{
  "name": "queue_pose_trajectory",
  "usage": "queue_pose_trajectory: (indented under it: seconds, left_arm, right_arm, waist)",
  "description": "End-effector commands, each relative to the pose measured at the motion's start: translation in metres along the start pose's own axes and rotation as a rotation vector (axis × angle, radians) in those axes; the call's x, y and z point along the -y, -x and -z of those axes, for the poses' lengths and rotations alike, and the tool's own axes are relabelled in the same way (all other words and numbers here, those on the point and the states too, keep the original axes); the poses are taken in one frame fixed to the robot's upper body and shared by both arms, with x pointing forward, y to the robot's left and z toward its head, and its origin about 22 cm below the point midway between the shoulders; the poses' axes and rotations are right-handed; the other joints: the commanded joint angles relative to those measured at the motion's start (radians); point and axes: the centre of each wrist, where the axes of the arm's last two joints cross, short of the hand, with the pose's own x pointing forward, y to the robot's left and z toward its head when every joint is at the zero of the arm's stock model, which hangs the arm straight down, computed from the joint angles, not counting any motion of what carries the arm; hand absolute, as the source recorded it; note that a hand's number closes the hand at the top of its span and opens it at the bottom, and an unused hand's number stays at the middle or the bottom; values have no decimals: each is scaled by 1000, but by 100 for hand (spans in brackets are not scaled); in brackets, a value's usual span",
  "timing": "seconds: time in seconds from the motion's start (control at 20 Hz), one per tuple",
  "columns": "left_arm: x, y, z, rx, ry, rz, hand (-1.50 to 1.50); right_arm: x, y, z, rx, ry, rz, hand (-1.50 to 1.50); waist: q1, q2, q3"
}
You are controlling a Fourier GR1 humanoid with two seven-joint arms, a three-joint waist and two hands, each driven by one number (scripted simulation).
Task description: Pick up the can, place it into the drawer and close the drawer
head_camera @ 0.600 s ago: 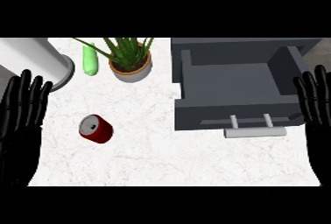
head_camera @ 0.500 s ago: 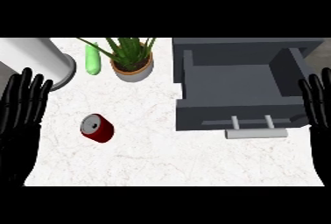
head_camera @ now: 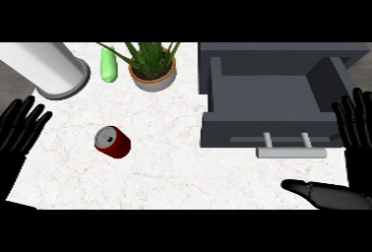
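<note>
Step in hand: grasp the can, nothing picked yet. The red cylindrical metal can [head_camera: 112,142] stands upright on the white marbled desk [head_camera: 181,177], silver end facing up, well to the left of the open dark grey drawer [head_camera: 272,96]. Drawer is pulled out, its bay shows nothing inside, and the pale grey bar handle [head_camera: 291,152] sticks out at the near face.

Left hand [head_camera: 20,129] is open, fingers straight and up, left of the can and apart from it. Right hand [head_camera: 354,130] is also open, fingers straight, at the drawer's right wall; its thumb [head_camera: 323,193] juts in below the handle.

My call: take the can with the left hand, it's the nearer one. The can stands on its base, so come down from above and close across the curved body, not the ends. Lift well above the drawer's front wall before crossing. Stay off the potted green plant [head_camera: 151,64] beyond the can. Leave the handle alone until the can is in.
</note>
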Motion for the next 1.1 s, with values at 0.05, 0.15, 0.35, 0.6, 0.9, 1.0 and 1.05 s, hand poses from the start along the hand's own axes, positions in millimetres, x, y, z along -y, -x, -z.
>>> queue_pose_trajectory:
  seconds: [0.05,0.15,0.35,0.6,0.9,1.0,1.05]
  left_arm:
    - [-38,-13,-3,-75,-12,-26,-150]
    - [-31,-12,3,-112,-20,-32,-150]
    - [-35,-5,3,-77,-2,-53,-150]
    - [-28,-1,12,-116,19,-64,-150]
    - [-6,26,32,-156,15,-28,-150]
    - [-3,47,24,-169,28,-29,-150]
    - [-17,54,24,-178,32,-13,-150]
  right_arm:
    - [-3,2,2,-72,24,-25,-150]
    - [-4,-9,4,-52,35,8,-150]
    - [8,15,-8,-67,31,-19,-150]
    - [27,26,-7,-66,41,2,-150]
    - [19,-9,4,-52,48,2,-150]
    - [32,6,-13,-52,45,-13,-150]
    - [24,3,-25,-24,52,-8,-150]
  waist:
    - [1,-2,0]
    - [-1,-2,0]
    - [-2,-2,0]
    - [-2,-2,0]
    - [-5,-1,0]
    - [-6,-2,0]
    - [-8,-2,0]
